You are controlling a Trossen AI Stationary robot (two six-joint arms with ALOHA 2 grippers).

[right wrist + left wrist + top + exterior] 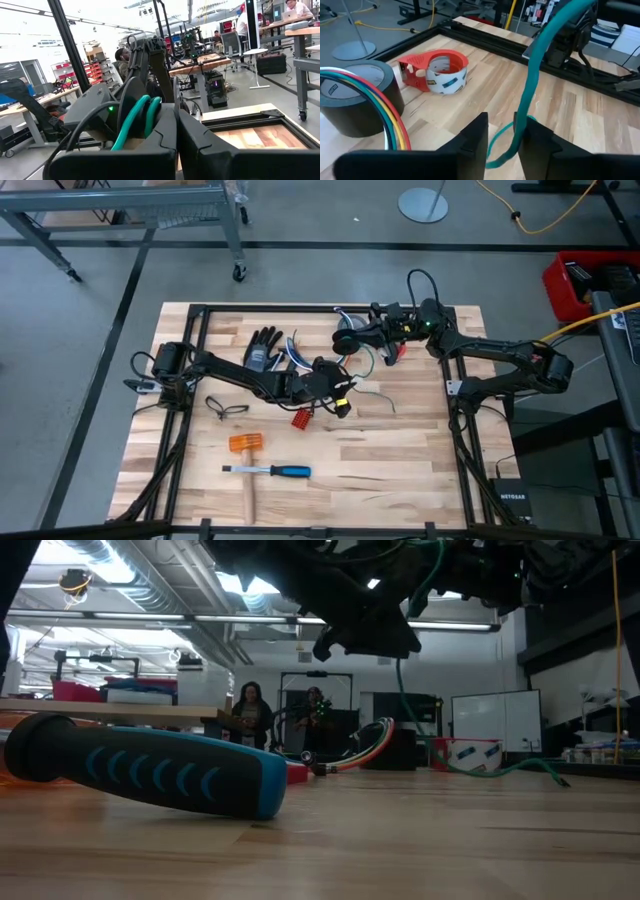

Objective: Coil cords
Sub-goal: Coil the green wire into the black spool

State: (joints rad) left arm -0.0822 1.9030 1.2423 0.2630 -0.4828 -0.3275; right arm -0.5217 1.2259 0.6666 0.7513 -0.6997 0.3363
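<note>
A green cord [535, 65] slopes down from my right gripper [346, 337], which is raised over the table's far middle. The cord runs between the fingers of my left gripper [507, 125] and ends on the wood [480, 768]. My left gripper [342, 400] stands open near the table's centre, one finger on either side of the cord. A bundle of white, green, yellow and red strands [387, 110] arcs beside the left gripper, in front of a grey tape roll. My right gripper [176, 107] is shut on the rim of a black spool of green cord. My right gripper pinches the spool's rim between its shut fingers; two strands [145, 112] rise side by side from behind them. The fingers lie about level, coming from the table's right. The cord is lifted and hangs down to the table. Whether my left gripper touches the cord, I cannot tell.
A grey tape roll [355, 100] and a red tape dispenser [437, 72] stand by the left gripper. A black glove [265, 345], glasses [226, 408], an orange-headed hammer [245, 444] and a blue-handled tool [285, 471] lie left and near. A black frame [485, 35] edges the table.
</note>
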